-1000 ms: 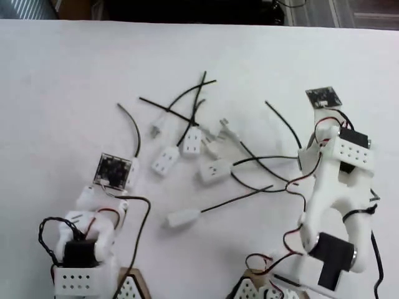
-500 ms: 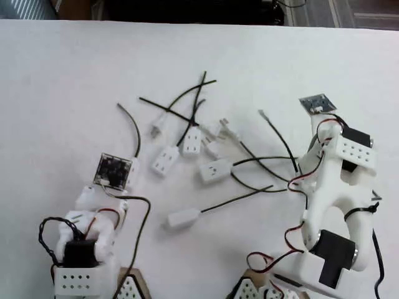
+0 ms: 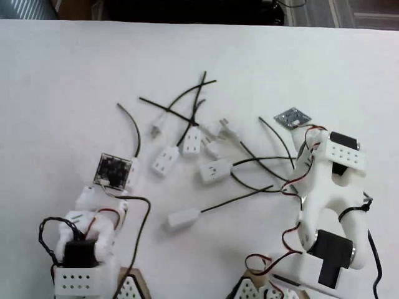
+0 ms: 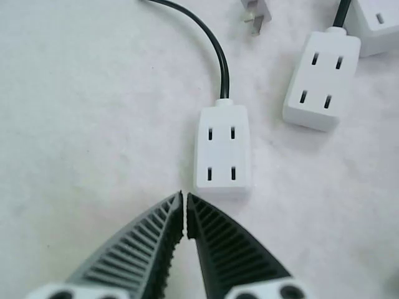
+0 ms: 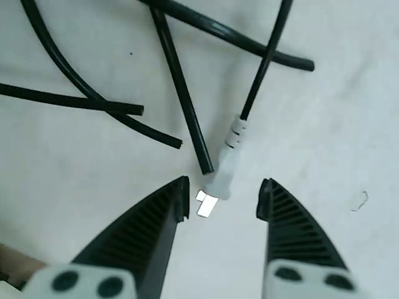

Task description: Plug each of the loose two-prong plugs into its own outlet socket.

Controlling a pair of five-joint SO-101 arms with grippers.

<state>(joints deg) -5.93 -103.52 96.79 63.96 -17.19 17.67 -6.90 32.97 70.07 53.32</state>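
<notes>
"White plug (image 5: pixel 219 177) on a black cord: is that what the right side is going for?"

"I'd say so. Over the last second the right arm (image 3: pixel 324 187) swings its wrist inward across the table (image 3: pixel 62 75), toward the tangle of cords (image 3: pixel 187 103). The right gripper (image 5: pixel 224 187) now has its jaws spread wide, one on each side of the plug, touching nothing."

"So a pick-up is lined up but not made?"

"That's my reading. The plug lies flat on the table between the jaws, apart from every socket, so no part of the plugging is done for this one."

"And the left?"

"It hasn't stirred. The left gripper (image 4: pixel 184 202) has its jaws pressed together on nothing, tips just short of a socket block (image 4: pixel 223 149). A second block (image 4: pixel 321 78) lies near it."

"What will these things feel like to handle?"

"The blocks are smooth, moulded white plastic with rounded corners and paired narrow slots. The plug body is slim and tapers into a ribbed collar. Its prongs (image 5: pixel 206 204) are flat bright metal. The cords are round and rubbery with cut ends, and will likely drag. The jaw pads are dark and ridged, which should help on slick plastic."
</notes>
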